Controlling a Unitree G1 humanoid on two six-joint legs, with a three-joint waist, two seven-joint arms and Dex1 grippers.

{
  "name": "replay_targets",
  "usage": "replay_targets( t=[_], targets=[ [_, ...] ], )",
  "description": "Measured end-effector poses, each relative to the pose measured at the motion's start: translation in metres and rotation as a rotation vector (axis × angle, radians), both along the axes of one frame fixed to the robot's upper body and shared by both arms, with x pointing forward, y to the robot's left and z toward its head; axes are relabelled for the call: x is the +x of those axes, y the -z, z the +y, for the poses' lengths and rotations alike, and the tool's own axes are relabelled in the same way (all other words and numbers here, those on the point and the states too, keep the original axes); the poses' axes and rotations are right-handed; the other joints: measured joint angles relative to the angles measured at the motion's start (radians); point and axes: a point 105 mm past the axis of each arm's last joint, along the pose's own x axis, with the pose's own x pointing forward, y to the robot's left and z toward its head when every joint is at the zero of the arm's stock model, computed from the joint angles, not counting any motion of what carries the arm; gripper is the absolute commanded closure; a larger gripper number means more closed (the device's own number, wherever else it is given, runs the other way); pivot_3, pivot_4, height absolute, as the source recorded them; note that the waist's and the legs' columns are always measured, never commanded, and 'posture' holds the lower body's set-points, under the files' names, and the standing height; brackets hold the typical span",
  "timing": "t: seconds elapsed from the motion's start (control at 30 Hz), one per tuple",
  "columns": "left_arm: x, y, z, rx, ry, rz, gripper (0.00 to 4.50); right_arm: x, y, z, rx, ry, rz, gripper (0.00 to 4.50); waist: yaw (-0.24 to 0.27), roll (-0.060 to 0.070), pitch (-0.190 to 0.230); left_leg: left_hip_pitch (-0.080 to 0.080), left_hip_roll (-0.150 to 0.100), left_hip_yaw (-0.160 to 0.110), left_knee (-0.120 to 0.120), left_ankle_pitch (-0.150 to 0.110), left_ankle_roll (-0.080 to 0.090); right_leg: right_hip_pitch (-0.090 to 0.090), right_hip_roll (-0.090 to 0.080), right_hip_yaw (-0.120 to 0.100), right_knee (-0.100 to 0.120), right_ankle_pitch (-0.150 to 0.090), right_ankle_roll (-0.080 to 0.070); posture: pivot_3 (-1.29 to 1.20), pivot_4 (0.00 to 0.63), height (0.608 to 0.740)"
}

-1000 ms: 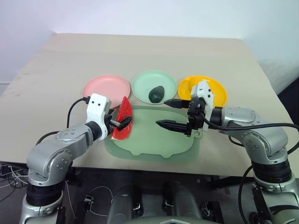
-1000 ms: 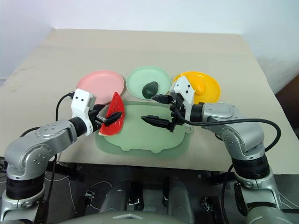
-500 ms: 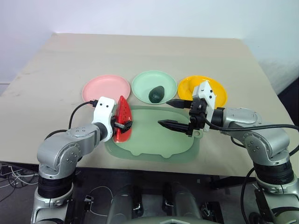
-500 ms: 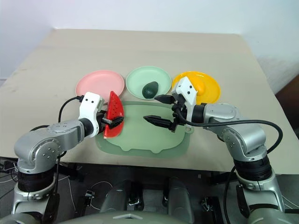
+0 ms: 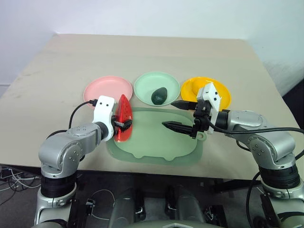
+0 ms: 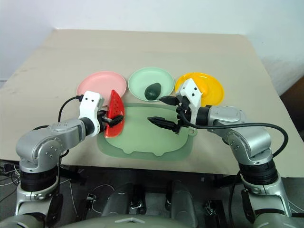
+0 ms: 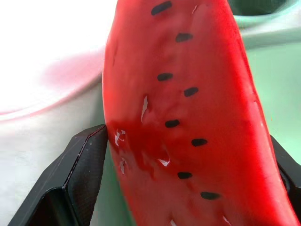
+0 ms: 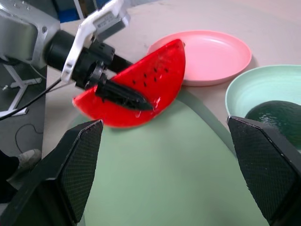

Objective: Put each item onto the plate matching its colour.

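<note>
Beige counter [image 5: 156, 52] carries a pale green mat [image 5: 156, 142] at its near edge. Directly beyond the mat, in a row: pink plate [image 5: 107, 89], green plate [image 5: 145, 85], yellow plate [image 5: 190, 87], all resting flat.

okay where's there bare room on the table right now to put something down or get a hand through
Free: the pink plate, the tabletop behind all three plates, and the mat's near half. Crowded: the mat's far edge, where the left gripper holds the watermelon wedge and the open right gripper hovers. The green plate holds the avocado.
</note>
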Motion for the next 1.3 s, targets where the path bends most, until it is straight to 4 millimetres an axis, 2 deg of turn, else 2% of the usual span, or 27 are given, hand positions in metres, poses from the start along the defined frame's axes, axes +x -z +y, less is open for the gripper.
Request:
replay_targets(
  t=[0.1,0.17,0.2,0.4,0.53,0.67,0.8,1.0,1.03,1.07,1.2,1.3],
  targets=[
    [0.018,-0.047,0.017,-0.022,-0.066,-0.139,0.79,0.000,-0.002,0.000,0.011,0.001,-0.002,0.00,-0.001,0.000,0.000,0.000,0.000,0.000,0.000,0.000,0.000,0.000,0.000,0.000,-0.001,0.000,0.000,0.00,0.150,0.696],
    [0.026,-0.063,0.031,-0.012,-0.111,-0.199,0.79,0.000,-0.004,-0.001,0.020,0.001,-0.003,0.00,-0.003,0.001,0.000,0.000,0.000,0.000,-0.001,0.000,0.000,0.001,0.000,0.000,-0.001,0.000,0.000,0.00,0.150,0.696],
    [0.031,-0.065,0.035,-0.014,-0.130,-0.208,0.79,0.000,-0.004,-0.001,0.025,0.003,-0.004,0.00,-0.004,0.000,0.000,0.000,0.000,0.000,-0.001,0.000,0.000,0.000,0.000,0.000,-0.001,0.000,0.001,0.00,0.150,0.696],
    [0.068,-0.054,0.049,-0.074,-0.219,-0.167,0.79,0.001,-0.006,-0.002,0.030,0.014,-0.009,0.00,0.001,0.000,0.000,0.000,0.000,0.000,0.000,0.000,0.000,0.001,0.000,-0.001,-0.001,0.000,0.001,0.00,0.150,0.696],
    [0.091,-0.051,0.048,-0.067,-0.223,-0.187,0.79,0.002,-0.006,-0.002,0.031,0.028,-0.012,0.00,-0.001,0.000,0.000,0.000,-0.001,0.000,0.000,0.000,0.000,0.001,0.000,-0.001,-0.001,0.000,0.001,0.00,0.150,0.696],
    [0.107,-0.034,0.049,-0.095,-0.238,-0.148,0.79,0.003,-0.006,-0.003,0.030,0.041,-0.014,0.00,-0.004,0.000,0.000,0.000,0.000,0.000,-0.001,0.000,0.001,0.000,0.000,-0.001,-0.001,0.000,0.001,0.00,0.150,0.696],
    [0.112,-0.005,0.046,-0.108,-0.239,-0.055,0.79,0.002,-0.006,-0.003,0.027,0.044,-0.020,0.00,-0.006,-0.001,0.000,-0.001,0.000,0.000,-0.001,0.000,0.001,0.000,0.001,-0.001,-0.001,0.000,0.001,0.00,0.150,0.696],
    [0.113,-0.004,0.049,-0.101,-0.249,-0.063,0.79,0.001,-0.005,-0.003,0.025,0.057,-0.020,0.00,-0.005,-0.001,0.000,0.000,0.000,0.000,0.000,0.000,0.001,0.000,0.000,-0.001,-0.001,0.000,0.001,0.00,0.150,0.696],
    [0.113,-0.004,0.049,-0.102,-0.253,-0.064,0.10,0.002,-0.004,-0.004,0.025,0.059,-0.018,0.00,-0.005,-0.001,0.000,0.000,0.000,0.000,0.000,0.000,0.001,0.000,0.000,-0.001,-0.001,0.000,0.001,0.00,0.150,0.696],
    [0.113,-0.005,0.050,-0.104,-0.256,-0.066,0.01,0.002,-0.003,-0.004,0.024,0.062,-0.016,0.00,-0.005,-0.001,0.000,0.000,0.000,0.000,0.000,0.000,0.001,0.000,0.000,-0.001,-0.001,0.000,0.001,0.00,0.150,0.696],
    [0.112,-0.008,0.051,-0.091,-0.259,-0.080,0.01,0.002,-0.002,-0.005,0.023,0.066,-0.013,0.00,-0.005,-0.001,0.000,0.000,0.000,0.000,0.000,0.000,0.001,0.000,0.000,-0.001,-0.001,0.000,0.001,0.00,0.150,0.696],
    [0.111,-0.019,0.050,-0.076,-0.250,-0.115,0.01,0.002,-0.001,-0.006,0.015,0.074,-0.015,0.00,-0.005,-0.001,0.000,0.000,0.000,0.000,0.000,0.000,0.001,0.000,0.000,-0.001,-0.001,0.000,0.001,0.00,0.150,0.696]
  ],
)
